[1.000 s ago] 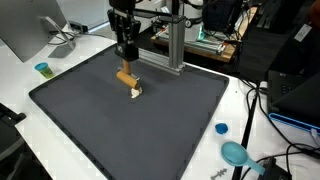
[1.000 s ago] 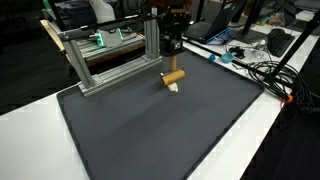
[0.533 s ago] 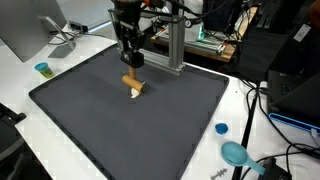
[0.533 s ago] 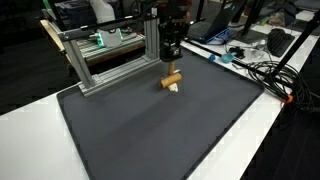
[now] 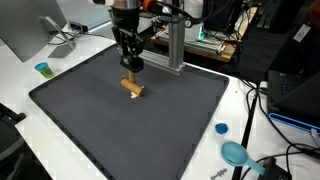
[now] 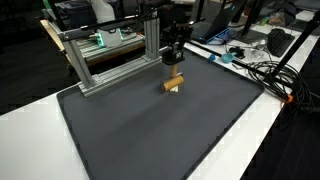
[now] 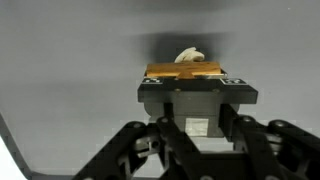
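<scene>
Both exterior views are raised, angled down on the dark mat [image 5: 130, 125], mid distance, whole mat nearly in frame. In an exterior view the camera sits off one mat corner, facing the aluminium frame [image 5: 172, 45] at the back, monitor [image 5: 25, 35] at the picture's far left. In an exterior view from another corner, the same aluminium frame [image 6: 110, 60] runs along the back left and the cables [image 6: 265, 75] lie at the picture's right. Shared: mat [image 6: 150, 135], frame, gripper [image 5: 131, 70] [image 6: 172, 62], brown cylinder [image 5: 132, 89] [image 6: 174, 82]. The wrist view is very close, looking along the gripper [image 7: 186, 84] at the mat [image 7: 60, 60]. Gripper body fills the lower half, brown cylinder [image 7: 185, 70] at centre.
</scene>
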Available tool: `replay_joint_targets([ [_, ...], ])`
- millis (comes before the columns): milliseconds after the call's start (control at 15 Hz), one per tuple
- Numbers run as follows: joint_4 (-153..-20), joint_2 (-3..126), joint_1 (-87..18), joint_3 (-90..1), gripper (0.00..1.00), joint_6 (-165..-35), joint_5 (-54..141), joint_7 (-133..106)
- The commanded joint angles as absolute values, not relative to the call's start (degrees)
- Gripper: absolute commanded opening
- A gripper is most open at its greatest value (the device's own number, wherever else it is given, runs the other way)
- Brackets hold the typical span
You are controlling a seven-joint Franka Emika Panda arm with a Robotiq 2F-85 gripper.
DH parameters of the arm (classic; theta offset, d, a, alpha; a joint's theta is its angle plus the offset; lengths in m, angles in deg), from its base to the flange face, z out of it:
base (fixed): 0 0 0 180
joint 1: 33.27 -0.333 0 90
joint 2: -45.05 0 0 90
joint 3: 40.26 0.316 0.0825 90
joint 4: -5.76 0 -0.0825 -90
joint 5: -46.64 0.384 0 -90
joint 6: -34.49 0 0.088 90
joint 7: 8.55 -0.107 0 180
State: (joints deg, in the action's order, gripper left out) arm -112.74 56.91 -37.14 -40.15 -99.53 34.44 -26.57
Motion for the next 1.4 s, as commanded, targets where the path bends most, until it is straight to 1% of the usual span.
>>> replay_joint_targets([
  [0, -108.39, 60.46, -37.4, -40.24, 0.22, -92.9, 36.09, -25.47],
  [333, -104.94, 62.03, -37.14, -39.96, 0.22, -87.2, 38.12, -23.63],
  [600, -103.14, 64.28, -36.95, -40.21, 0.22, -90.99, 37.9, -23.52],
  [1000, -97.75, 68.19, -35.53, -39.72, 0.22, -82.84, 42.78, -18.38],
  [1333, -94.91, 70.26, -34.33, -39.97, 0.22, -80.5, 45.41, -16.47],
])
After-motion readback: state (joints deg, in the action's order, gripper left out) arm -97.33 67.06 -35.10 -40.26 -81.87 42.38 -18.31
